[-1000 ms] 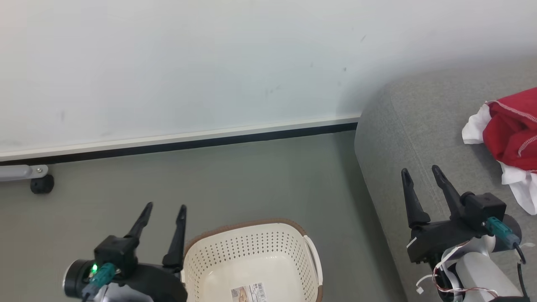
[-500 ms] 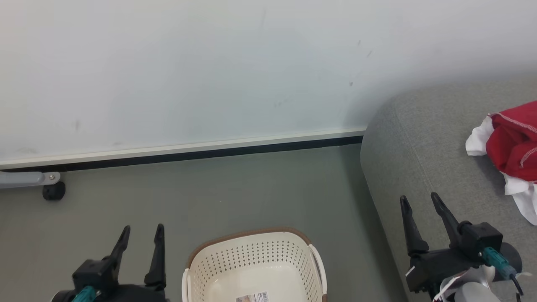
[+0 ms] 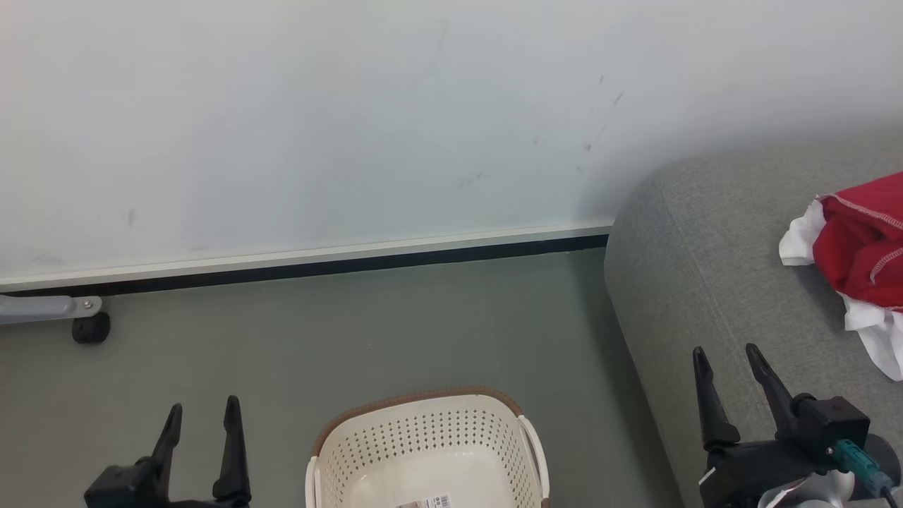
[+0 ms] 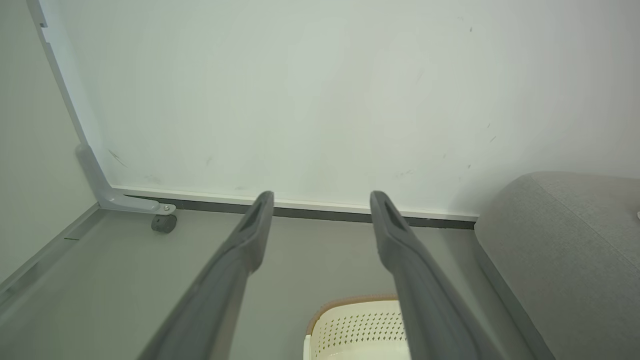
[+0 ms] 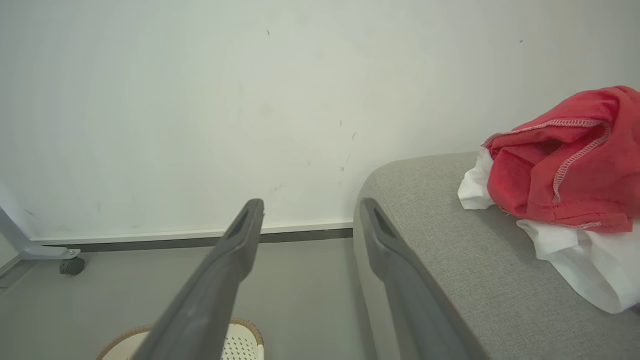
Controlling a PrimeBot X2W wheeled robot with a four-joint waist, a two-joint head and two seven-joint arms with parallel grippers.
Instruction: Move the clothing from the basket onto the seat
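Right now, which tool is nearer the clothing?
The right tool, open at the seat holding the clothing; the left tool hangs over floor beside the basket.

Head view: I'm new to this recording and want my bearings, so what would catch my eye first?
The bright red and white clothing stands out most, bunched on the grey seat at the right edge. Next comes the cream basket on the floor at bottom centre, with no clothing in the part that shows. The left tool and right tool rise either side of it, both open and empty.
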